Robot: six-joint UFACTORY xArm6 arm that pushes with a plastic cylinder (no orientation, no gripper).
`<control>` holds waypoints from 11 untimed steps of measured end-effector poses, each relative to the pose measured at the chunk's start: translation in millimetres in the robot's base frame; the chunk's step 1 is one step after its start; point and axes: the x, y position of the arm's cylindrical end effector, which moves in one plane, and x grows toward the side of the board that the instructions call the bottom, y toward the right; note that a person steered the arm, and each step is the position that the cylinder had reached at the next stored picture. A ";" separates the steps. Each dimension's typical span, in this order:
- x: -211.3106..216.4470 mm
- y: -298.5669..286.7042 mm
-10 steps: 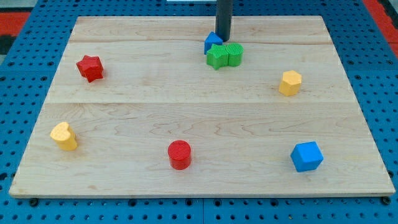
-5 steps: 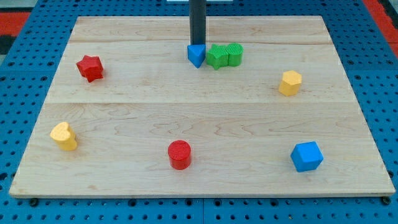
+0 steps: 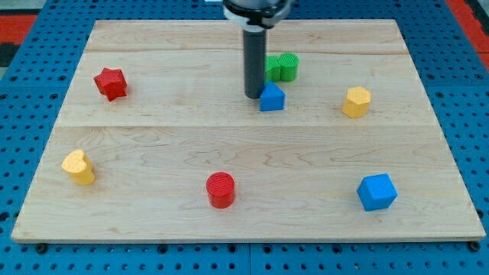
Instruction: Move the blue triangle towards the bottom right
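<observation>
The blue triangle (image 3: 272,98) lies on the wooden board (image 3: 244,145) a little above the middle, just below the two green blocks. My tip (image 3: 253,95) rests on the board right against the triangle's left side. The dark rod rises straight up from there to the view's top.
A green star (image 3: 271,67) and a green cylinder (image 3: 288,66) sit together above the triangle. A yellow hexagon (image 3: 356,101) is at the right, a blue cube (image 3: 377,192) at the bottom right, a red cylinder (image 3: 221,189) at the bottom middle, a yellow heart (image 3: 79,166) at the left, a red star (image 3: 111,82) at the upper left.
The blue triangle has moved down and to the right, away from the green blocks' left side to below them. My tip went left, then came down and right with it.
</observation>
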 end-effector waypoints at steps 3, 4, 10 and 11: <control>17.3 60.3; 7.7 74.9; 104.7 91.3; 100.4 107.6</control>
